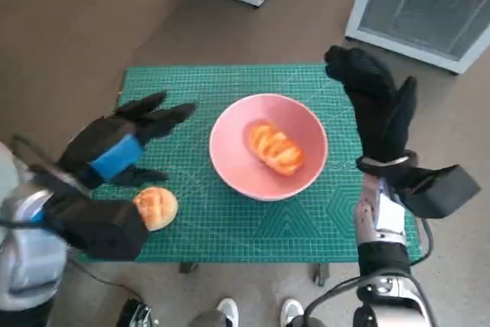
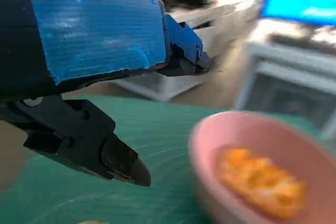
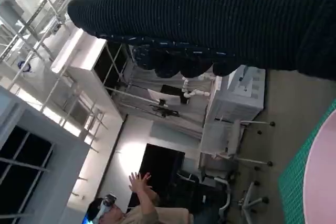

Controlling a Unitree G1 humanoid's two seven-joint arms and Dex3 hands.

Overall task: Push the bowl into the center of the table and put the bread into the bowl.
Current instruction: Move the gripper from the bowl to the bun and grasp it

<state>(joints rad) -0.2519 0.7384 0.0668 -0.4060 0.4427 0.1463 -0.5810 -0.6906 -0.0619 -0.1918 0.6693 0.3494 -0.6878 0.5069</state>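
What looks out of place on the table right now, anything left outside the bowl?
One thing stands out: a bread roll lies on the green cutting mat near the left hand, outside the pink bowl, which already holds another piece of bread. Nothing looks spilled, tipped or damaged. Both hands hold nothing.

Bowl point(image 1: 268, 145) on mat point(image 1: 230, 220), near table centre, slightly toward right edge. One bread piece point(image 1: 276, 148) inside bowl. Second bread piece point(image 1: 156, 207) on mat near front-left corner, well apart from bowl. Left hand point(image 1: 115, 151) above left edge, just behind second bread piece. Right hand point(image 1: 375, 105) over right edge, beside bowl, near back-right corner.
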